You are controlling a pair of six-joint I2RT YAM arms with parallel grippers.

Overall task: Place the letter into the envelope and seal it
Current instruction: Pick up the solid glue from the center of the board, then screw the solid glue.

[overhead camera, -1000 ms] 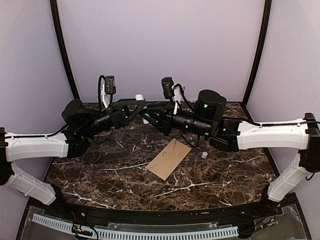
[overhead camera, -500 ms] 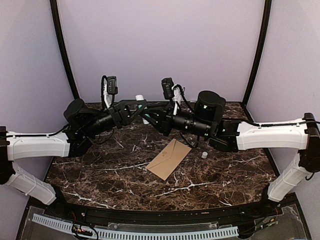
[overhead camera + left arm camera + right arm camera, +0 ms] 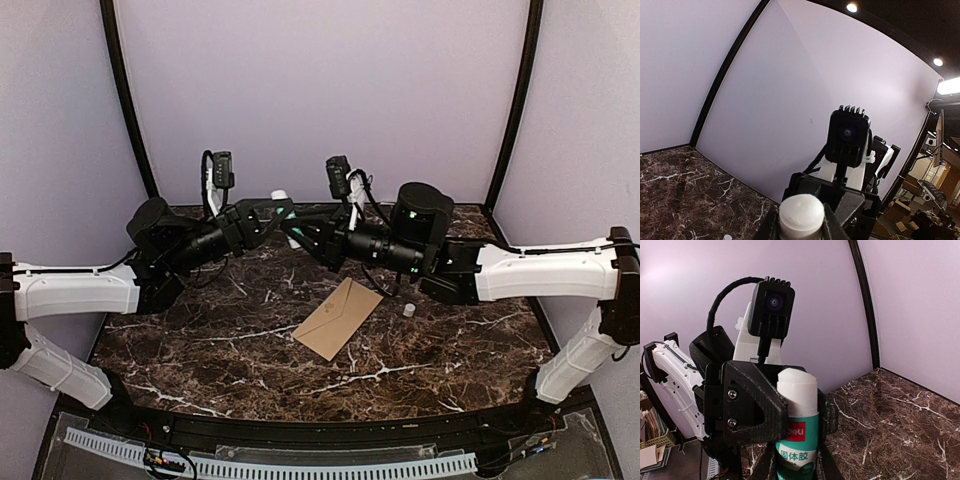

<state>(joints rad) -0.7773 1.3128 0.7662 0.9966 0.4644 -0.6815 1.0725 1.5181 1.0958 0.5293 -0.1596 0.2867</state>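
The tan envelope (image 3: 338, 318) lies flat on the marble table (image 3: 200, 350), flap side up, with neither gripper near it. The letter does not show in any view. Both grippers meet high at the back of the table around a glue stick (image 3: 797, 435) with a green label and a bare white top (image 3: 801, 214). My right gripper (image 3: 796, 462) is shut on its labelled body. My left gripper (image 3: 801, 222) has a finger pressed on each side of the white upper part. In the top view the stick's tip (image 3: 281, 197) pokes up between the left gripper (image 3: 283, 215) and the right gripper (image 3: 298, 232).
A small white cap (image 3: 408, 310) stands on the table just right of the envelope. Purple walls with black corner posts (image 3: 125, 100) enclose the back and sides. Both forearms stretch across the rear half of the table.
My left gripper's fingers have drawn in onto the top of the glue stick. The right arm has edged slightly right. The envelope and cap have not moved.
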